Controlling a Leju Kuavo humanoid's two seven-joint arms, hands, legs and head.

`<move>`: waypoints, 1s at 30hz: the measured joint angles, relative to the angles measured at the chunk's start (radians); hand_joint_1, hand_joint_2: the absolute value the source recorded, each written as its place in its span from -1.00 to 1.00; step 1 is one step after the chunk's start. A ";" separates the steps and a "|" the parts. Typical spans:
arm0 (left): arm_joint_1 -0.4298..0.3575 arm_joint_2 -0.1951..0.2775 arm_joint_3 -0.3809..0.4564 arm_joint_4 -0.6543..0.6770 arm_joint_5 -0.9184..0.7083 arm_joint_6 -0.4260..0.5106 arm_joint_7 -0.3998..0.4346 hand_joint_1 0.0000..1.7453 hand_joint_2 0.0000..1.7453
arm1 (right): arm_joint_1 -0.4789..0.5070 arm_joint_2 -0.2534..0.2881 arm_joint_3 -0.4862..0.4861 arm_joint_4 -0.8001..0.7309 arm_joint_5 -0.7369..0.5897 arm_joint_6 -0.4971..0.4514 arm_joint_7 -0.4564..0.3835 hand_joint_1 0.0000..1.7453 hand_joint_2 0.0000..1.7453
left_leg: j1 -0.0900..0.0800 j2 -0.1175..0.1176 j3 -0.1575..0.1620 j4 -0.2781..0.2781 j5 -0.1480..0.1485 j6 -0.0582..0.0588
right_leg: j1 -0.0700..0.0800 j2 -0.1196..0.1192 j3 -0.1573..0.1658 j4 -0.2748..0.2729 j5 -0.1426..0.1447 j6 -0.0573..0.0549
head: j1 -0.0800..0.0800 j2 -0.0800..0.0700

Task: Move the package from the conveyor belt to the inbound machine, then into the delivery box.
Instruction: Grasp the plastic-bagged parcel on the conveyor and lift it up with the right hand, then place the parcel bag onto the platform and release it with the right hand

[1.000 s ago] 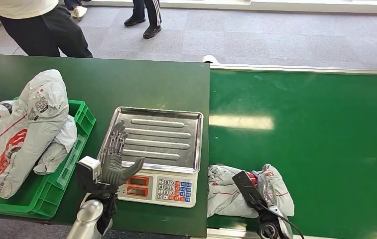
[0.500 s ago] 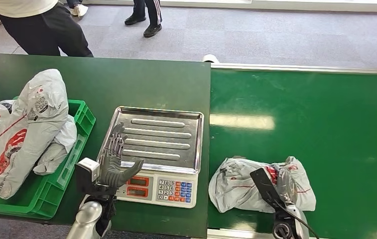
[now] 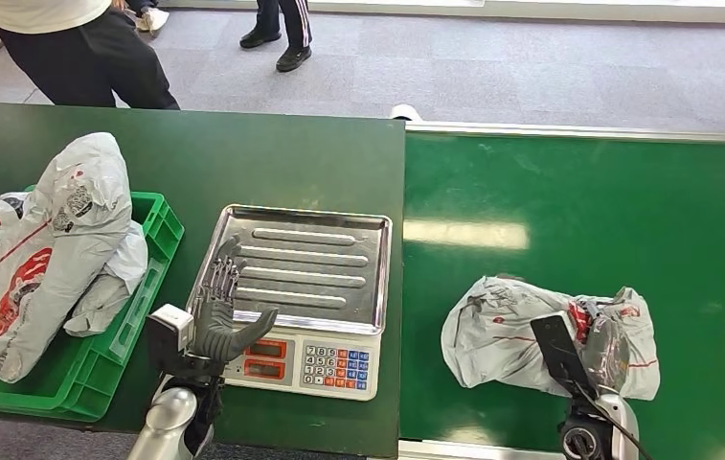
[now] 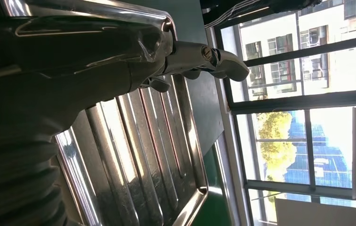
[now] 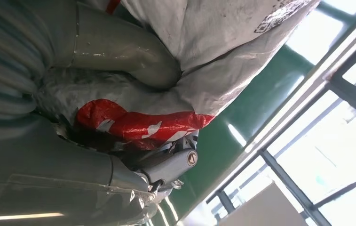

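A white-grey plastic package (image 3: 507,331) with red print is held up above the green conveyor belt (image 3: 578,211), near its front edge. My right hand (image 3: 607,353) grips the package's right end. In the right wrist view the thumb (image 5: 124,54) presses into the bag (image 5: 227,56) and the fingers curl under the red-printed fold. My left hand (image 3: 216,311) is held upright with fingers spread over the front left corner of the scale (image 3: 320,273), holding nothing. The left wrist view has the same hand (image 4: 72,61) over the ribbed steel pan (image 4: 138,155).
A green crate (image 3: 155,218) at the left of the dark table holds several printed bags (image 3: 52,249). The scale's keypad (image 3: 337,366) faces me. People stand beyond the table (image 3: 80,53) on the grey carpet. The belt's far half lies bare.
The package and my right hand on it have shifted to the right above the belt, away from the scale. My left hand has stayed put.
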 joint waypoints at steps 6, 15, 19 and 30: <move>0.000 0.000 0.000 0.000 -0.001 -0.011 -0.005 -1.00 1.00 | 0.001 -0.006 -0.045 -0.101 0.053 0.000 -0.059 1.00 1.00 | 0.000 0.001 0.000 0.000 0.000 0.000 | 0.000 0.000 0.000 0.000 0.000 0.000 | 0.000 0.000; -0.013 0.005 0.000 0.000 0.020 -0.014 -0.035 -1.00 1.00 | -0.168 -0.066 0.079 -0.125 0.197 0.019 -0.082 1.00 1.00 | 0.000 0.002 0.000 0.000 0.001 0.000 | 0.000 0.000 0.000 0.000 0.001 0.000 | 0.000 0.000; -0.017 0.005 -0.001 0.000 0.034 -0.006 -0.038 -1.00 1.00 | -0.253 -0.099 0.154 -0.102 0.185 0.017 -0.083 1.00 1.00 | 0.000 0.000 0.000 0.000 0.001 0.000 | 0.000 0.000 0.000 0.000 0.001 0.000 | 0.000 0.000; -0.024 0.006 -0.002 0.006 0.071 0.007 -0.048 -1.00 1.00 | -0.324 -0.137 0.242 -0.068 0.152 0.001 -0.110 1.00 1.00 | 0.000 0.001 -0.003 0.000 0.000 0.000 | 0.000 0.000 -0.002 0.000 0.001 0.000 | 0.000 0.000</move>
